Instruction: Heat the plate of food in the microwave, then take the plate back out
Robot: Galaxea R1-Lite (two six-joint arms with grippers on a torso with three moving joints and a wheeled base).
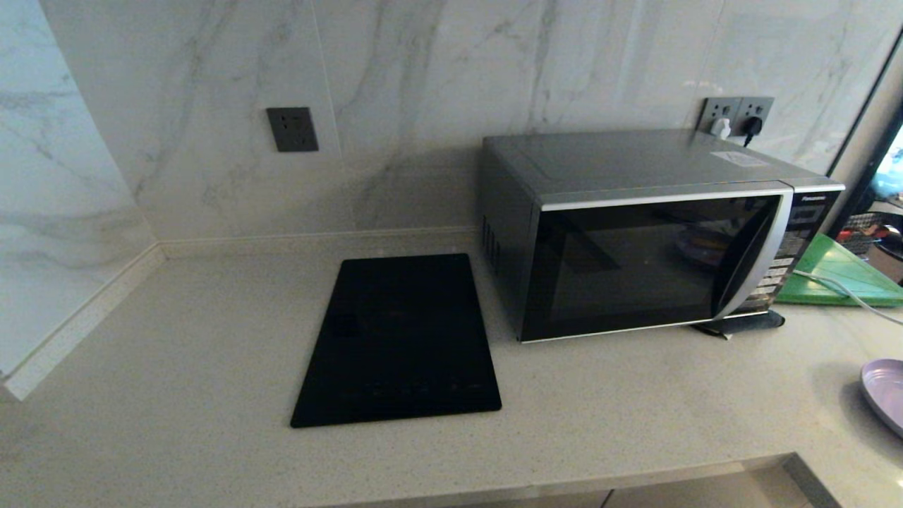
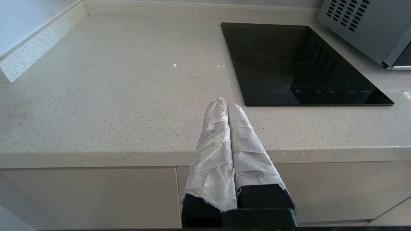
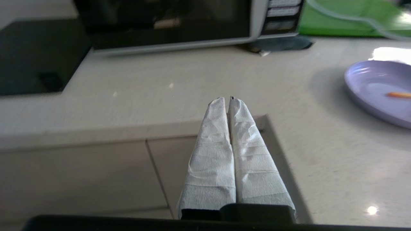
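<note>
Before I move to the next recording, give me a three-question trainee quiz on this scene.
1. True or false: the microwave door is open.
2. The plate sits on the: A) cooktop B) counter C) green board.
3. Which gripper is nearer the plate, the left gripper or the right gripper?

Key: 1 false, it is shut. 2 B. 3 right; both grippers are shut and hold nothing.

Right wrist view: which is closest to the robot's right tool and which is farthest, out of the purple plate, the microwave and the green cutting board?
From the right tool, shut above the counter's front edge:
1. Purple plate, with one fry showing, off to the side on the counter.
2. Microwave, ahead, door closed.
3. Green cutting board, farthest, beyond the microwave's button panel.
</note>
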